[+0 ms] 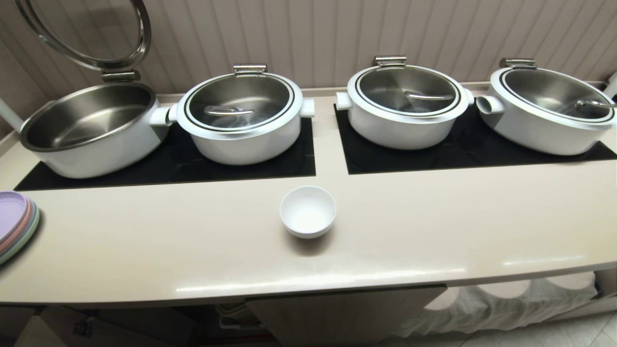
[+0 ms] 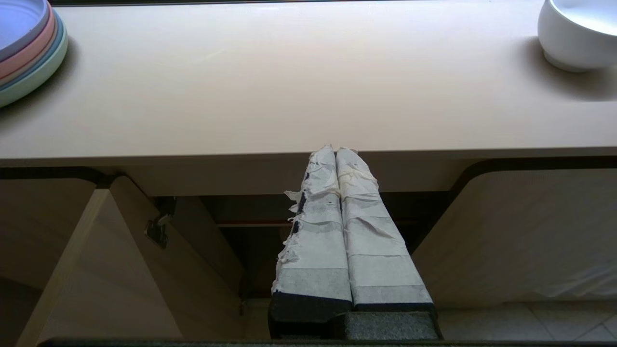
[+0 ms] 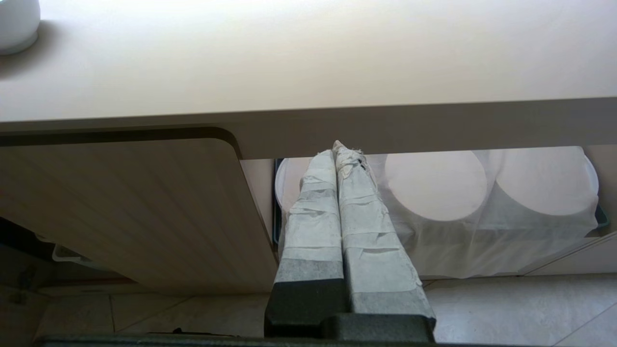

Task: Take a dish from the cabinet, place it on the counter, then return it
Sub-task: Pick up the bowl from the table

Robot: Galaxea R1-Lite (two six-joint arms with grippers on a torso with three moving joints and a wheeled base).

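Dish (image 1: 307, 211): upright on counter (image 1: 144, 241), untouched.
Left gripper (image 2: 336, 150): clenched, empty, at counter edge.
Right gripper (image 3: 336, 147): same.
Risk: I expect smooth rim slipping; open cabinet door (image 2: 144, 270) could snag the arm.

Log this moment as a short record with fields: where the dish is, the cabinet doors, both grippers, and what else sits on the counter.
dish: white bowl, upright and empty on the counter, near its front middle
cabinet: doors stand open below the counter edge
left gripper: shut, empty, level with the counter's front edge
right gripper: shut, empty, just below the counter edge
also on counter: four white pots, the leftmost with its lid raised; stack of pastel plates at the left end
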